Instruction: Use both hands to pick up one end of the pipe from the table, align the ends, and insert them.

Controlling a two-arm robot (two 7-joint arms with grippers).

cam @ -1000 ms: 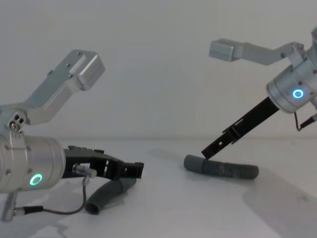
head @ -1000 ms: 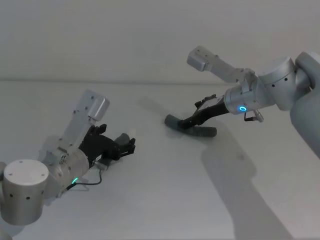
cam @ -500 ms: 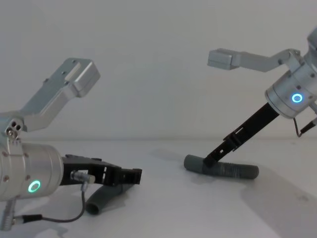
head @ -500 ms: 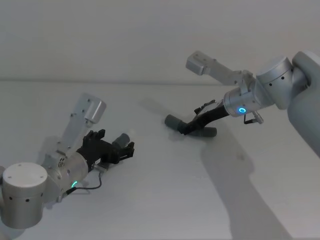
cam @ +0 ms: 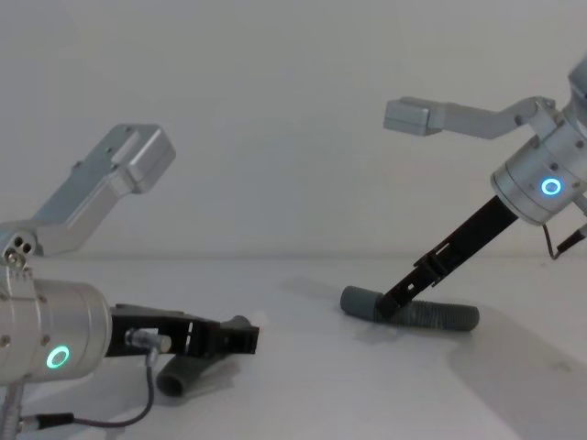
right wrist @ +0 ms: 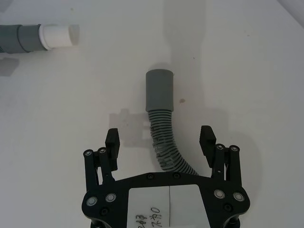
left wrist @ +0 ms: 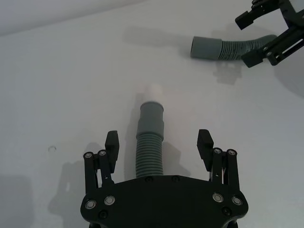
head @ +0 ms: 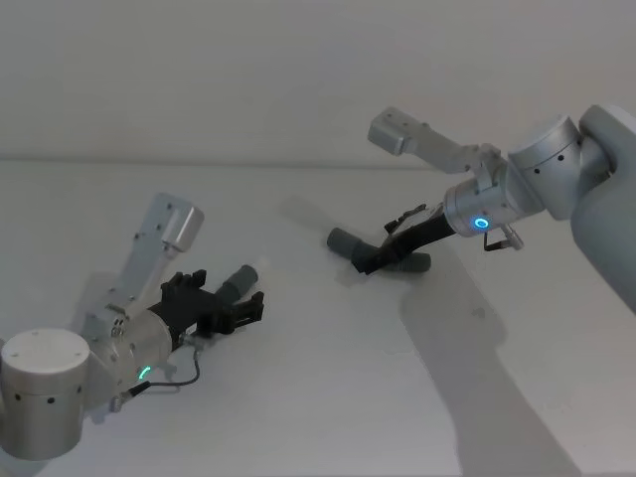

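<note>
Now, head view: black long-fingered left gripper [head: 225, 292] lower left, over short dark grey ribbed hose with whitish tip [head: 241, 275] on matt white worktop [head: 298, 397]; black right gripper [head: 382, 248] centre right, over longer dark grey corrugated hose with socket cuff [head: 343, 241]. Left wrist: fingers [left wrist: 111, 147] wide apart, straddling hose, empty. Right wrist: same, straddling corrugations. Chest: both hoses flat on worktop. Likely light, floppy; grasp close behind smooth cuffs.

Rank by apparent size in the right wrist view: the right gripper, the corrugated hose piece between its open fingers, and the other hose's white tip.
1. right gripper, largest, though it is nearest the camera, so its lead may be exaggerated.
2. corrugated hose piece.
3. white tip, smallest and farther off.
</note>
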